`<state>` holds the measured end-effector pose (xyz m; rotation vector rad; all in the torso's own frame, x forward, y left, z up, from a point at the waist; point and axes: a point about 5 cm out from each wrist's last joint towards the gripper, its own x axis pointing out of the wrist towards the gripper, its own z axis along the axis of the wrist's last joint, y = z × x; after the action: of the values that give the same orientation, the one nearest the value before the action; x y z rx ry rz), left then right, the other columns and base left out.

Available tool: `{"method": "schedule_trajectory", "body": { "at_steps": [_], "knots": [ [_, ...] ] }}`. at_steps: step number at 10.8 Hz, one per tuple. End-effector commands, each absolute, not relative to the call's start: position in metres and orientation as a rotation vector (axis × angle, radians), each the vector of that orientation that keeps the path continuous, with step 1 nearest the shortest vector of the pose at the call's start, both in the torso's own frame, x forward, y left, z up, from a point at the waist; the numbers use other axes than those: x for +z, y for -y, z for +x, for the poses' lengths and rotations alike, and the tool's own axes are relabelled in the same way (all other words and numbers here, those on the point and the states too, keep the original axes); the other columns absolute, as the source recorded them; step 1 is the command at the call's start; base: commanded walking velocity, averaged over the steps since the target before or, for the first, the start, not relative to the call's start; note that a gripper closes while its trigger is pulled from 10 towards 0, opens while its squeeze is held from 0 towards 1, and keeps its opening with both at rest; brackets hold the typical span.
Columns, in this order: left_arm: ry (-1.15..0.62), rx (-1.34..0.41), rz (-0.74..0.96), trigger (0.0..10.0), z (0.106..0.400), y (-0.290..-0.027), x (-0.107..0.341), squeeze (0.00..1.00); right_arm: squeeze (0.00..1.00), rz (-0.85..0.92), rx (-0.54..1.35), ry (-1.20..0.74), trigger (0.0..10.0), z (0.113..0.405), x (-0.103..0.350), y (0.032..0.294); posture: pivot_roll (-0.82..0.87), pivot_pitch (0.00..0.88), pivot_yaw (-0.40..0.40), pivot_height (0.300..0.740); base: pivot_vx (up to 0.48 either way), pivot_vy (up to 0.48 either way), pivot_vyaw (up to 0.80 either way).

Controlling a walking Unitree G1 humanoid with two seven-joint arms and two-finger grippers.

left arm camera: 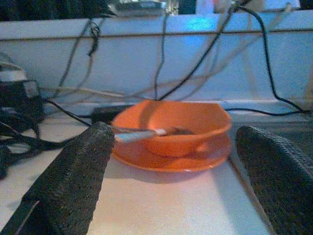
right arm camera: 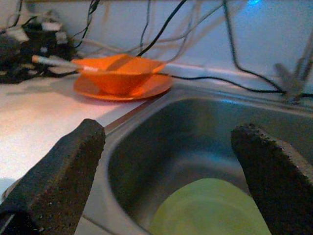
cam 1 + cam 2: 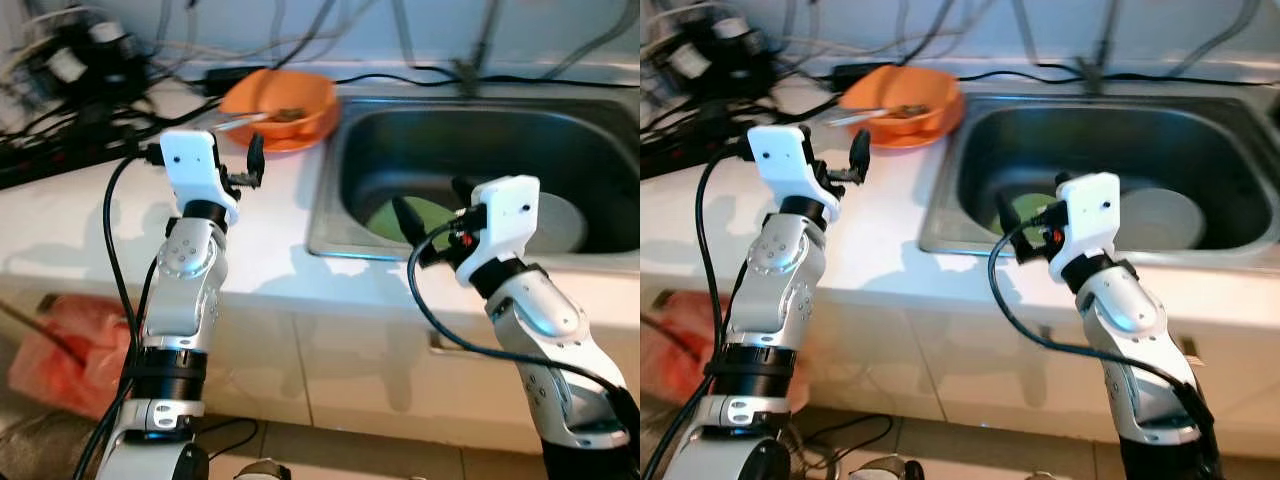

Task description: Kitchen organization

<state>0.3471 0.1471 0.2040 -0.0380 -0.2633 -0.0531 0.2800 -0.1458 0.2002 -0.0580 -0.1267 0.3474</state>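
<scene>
One orange bowl [image 3: 280,103], two sink dishes [image 3: 415,217].

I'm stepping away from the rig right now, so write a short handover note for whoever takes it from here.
Left gripper: open, empty, above the counter, pointing at the orange bowl.
Right gripper: open, empty, at the sink's front edge, pointing into it.
Things: the orange bowl sits on an orange plate at the back of the counter beside the sink, with a utensil in the bowl. A green dish and a grey dish lie in the sink.
Done: nothing is held or visibly moved.
Left: probably every dish still needs handling.
</scene>
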Motion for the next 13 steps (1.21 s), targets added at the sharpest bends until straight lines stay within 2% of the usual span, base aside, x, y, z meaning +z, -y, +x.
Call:
{"method": "schedule_trajectory", "body": {
  "at_steps": [1, 7, 8, 10, 13],
  "knots": [
    [0.264, -0.047, -0.045, 10.0, 0.3449, -0.1464, 0.2071, 0.00, 0.00, -0.051, 0.338, 0.147, 10.0, 0.2818, 0.2031, 0.1463, 0.05, 0.006, 0.081, 0.740, 0.000, 0.000, 0.00],
    [0.244, -0.038, -0.067, 10.0, 0.3490, -0.1443, 0.2124, 0.00, 0.00, -0.061, 0.321, 0.158, 10.0, 0.2835, 0.2021, 0.1474, 0.04, 0.005, 0.088, 0.740, 0.000, 0.323, 0.00],
    [0.238, -0.038, -0.061, 10.0, 0.3496, -0.1425, 0.2116, 0.00, 0.00, -0.062, 0.317, 0.157, 10.0, 0.2830, 0.2012, 0.1476, 0.04, 0.005, 0.090, 0.740, 0.000, 0.000, 0.00],
    [0.224, -0.033, -0.063, 10.0, 0.3515, -0.1409, 0.2105, 0.00, 0.00, -0.064, 0.308, 0.159, 10.0, 0.2833, 0.2012, 0.1487, 0.04, 0.003, 0.093, 0.740, 0.000, 0.480, 0.00],
    [0.236, -0.025, -0.052, 10.0, 0.3526, -0.1418, 0.2137, 0.00, 0.00, -0.064, 0.298, 0.159, 10.0, 0.2832, 0.1997, 0.1488, 0.04, 0.003, 0.101, 0.740, 0.000, 0.000, 0.00]
  ]
}}
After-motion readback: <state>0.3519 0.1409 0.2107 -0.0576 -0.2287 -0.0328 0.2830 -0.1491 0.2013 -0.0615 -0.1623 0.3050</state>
